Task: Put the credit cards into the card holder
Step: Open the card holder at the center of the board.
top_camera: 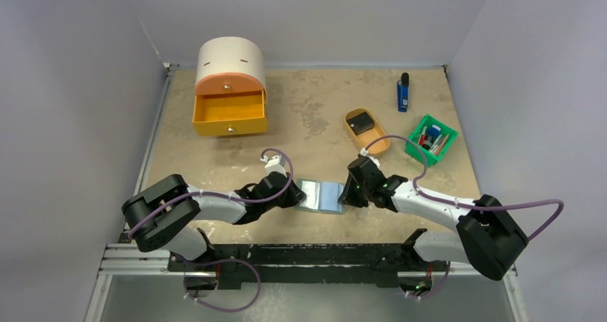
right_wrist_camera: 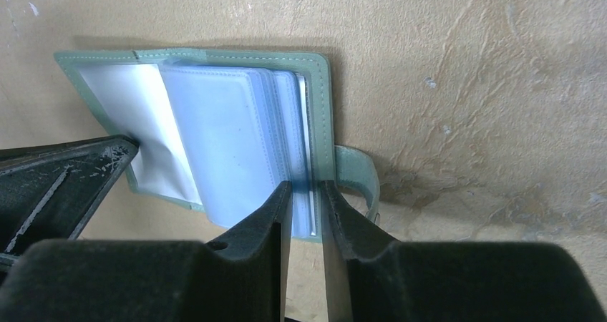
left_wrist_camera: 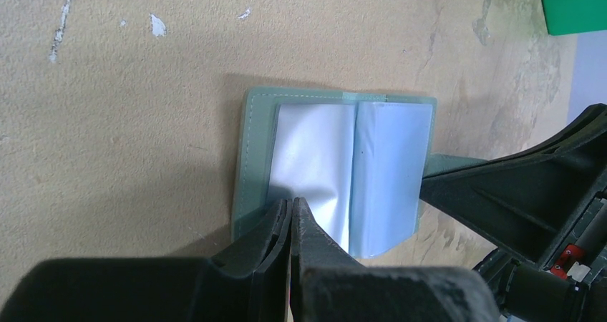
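Two hands meet at the card holder (top_camera: 321, 195), which lies open on the surface (top_camera: 315, 100), low in the middle of the overhead view. The left hand (left_wrist_camera: 292, 206) is closed tight, its tips on the near edge of the paler leaf; whether it pinches or only presses is unclear. The right hand (right_wrist_camera: 304, 191) is narrow, parted over the edge of a sheaf of blue-grey pockets beside the snap tab. To do this step well, the right should probably part one pocket and hold its mouth open while the left pins the cover flat, without creasing the sleeves. Further up and right, the only one of the credit cards (top_camera: 363, 122) in view lies black in a tan oval tray (top_camera: 379, 144), with a green bin (top_camera: 421, 156) just beside it. Plain pale walls enclose the mottled beige surface.
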Motion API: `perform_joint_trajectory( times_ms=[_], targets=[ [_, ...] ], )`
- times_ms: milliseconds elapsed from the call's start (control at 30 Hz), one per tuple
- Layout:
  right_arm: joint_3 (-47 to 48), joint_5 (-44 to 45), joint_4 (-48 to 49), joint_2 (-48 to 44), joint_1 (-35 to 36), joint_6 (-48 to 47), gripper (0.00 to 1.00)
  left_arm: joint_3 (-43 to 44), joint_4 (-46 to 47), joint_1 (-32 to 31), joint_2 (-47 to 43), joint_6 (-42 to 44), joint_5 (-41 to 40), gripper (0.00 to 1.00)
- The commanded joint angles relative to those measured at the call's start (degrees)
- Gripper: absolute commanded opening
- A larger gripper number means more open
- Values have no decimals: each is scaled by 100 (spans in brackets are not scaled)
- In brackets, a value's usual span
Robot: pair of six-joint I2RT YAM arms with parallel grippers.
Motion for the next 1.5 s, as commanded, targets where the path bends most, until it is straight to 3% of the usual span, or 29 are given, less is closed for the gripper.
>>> perform_joint_trajectory(
  times_ms=[0, 500, 800, 967, 1067, 1200, 1467],
  targets=[
    [58, 76, 152, 245, -23, -97, 25, -103, -307, 25, 217, 85, -5, 0],
    [134, -160, 862, 104, -26, -446, 38, -29, -443, 25, 74, 150, 0, 0],
    [135, -285, 1174, 180, -28, -525, 35, 90, -687, 25, -117, 219, -49, 0],
    [257, -659, 1356, 444, 10, -624, 46, 195, -785, 23, -100, 293, -27, 0],
    [352, -733, 1408, 632, 62, -669, 48, 237, -814, 24, -65, 321, -22, 0],
    [454, -776, 1413, 822, 114, -747, 39, 236, -861, 25, -80, 322, -53, 0],
    [535, -611, 1243, 848, 183, -721, 0, 348, -1567, 25, -708, 383, -473, 0]
  ],
)
